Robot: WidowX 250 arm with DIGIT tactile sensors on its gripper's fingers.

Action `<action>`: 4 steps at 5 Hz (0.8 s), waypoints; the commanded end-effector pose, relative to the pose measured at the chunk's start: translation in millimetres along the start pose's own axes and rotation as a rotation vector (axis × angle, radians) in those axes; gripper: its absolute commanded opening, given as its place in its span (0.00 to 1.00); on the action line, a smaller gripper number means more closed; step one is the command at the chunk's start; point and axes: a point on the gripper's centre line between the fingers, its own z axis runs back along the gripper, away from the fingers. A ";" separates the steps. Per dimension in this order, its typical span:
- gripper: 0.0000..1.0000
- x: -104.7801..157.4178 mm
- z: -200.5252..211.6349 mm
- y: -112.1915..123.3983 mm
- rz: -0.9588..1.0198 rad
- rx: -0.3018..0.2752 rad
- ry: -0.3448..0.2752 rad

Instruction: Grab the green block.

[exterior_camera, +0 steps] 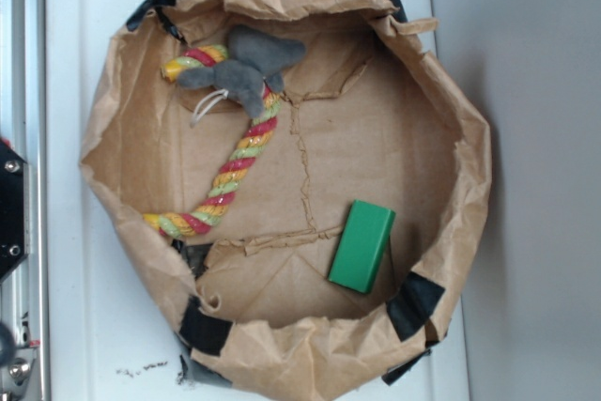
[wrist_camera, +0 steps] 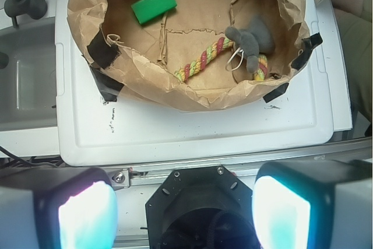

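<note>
Exterior: small flat bright green rectangular block (exterior_camera: 362, 245) lies on the floor of the crumpled brown paper bag tray (exterior_camera: 449, 91), lower right, near the wall. Looks rigid, light, smooth-faced, possibly slippery; best pinched across its short width. Striped red-yellow-green rope (exterior_camera: 235, 168) and grey plush toy (exterior_camera: 242, 70) lie well apart from the block, upper left.

Wrist: block at upper left inside the bag. Gripper (wrist_camera: 183, 209) wide open, empty, far back over the white plastic lid (wrist_camera: 192, 132). The raised paper wall may obstruct the approach.
</note>
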 end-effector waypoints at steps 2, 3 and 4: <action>1.00 29.3 -9.2 -17.7 0.138 -0.069 0.010; 1.00 58.6 -15.8 -16.7 0.294 -0.130 -0.005; 1.00 85.1 -31.9 -8.0 0.432 -0.147 -0.048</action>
